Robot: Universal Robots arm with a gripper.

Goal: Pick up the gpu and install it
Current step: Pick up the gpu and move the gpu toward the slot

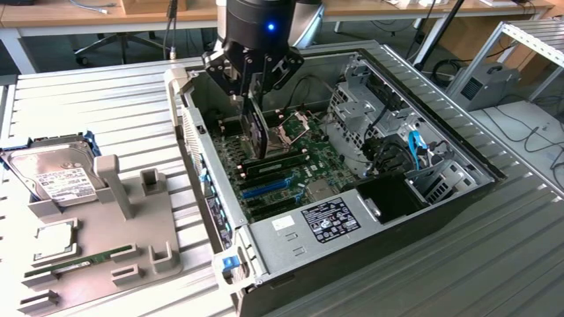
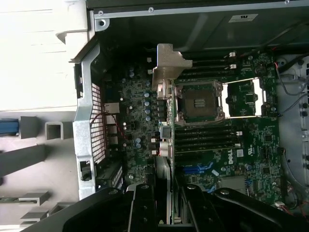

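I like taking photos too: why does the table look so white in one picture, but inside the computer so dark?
Wrist view: the table beside the computer case glares almost white, while the motherboard behind the gpu lies in dim shade. Exterior view: the lighting is even, and a blue lamp glows on the arm.

Colours showing inside the black computer case (image 1: 440, 214)
The gpu (image 1: 253, 132) is showing a black face and silvery bracket; the motherboard (image 1: 308, 158) is showing green with blue slots (image 1: 264, 189); the gripper (image 1: 252, 99) is appearing black.
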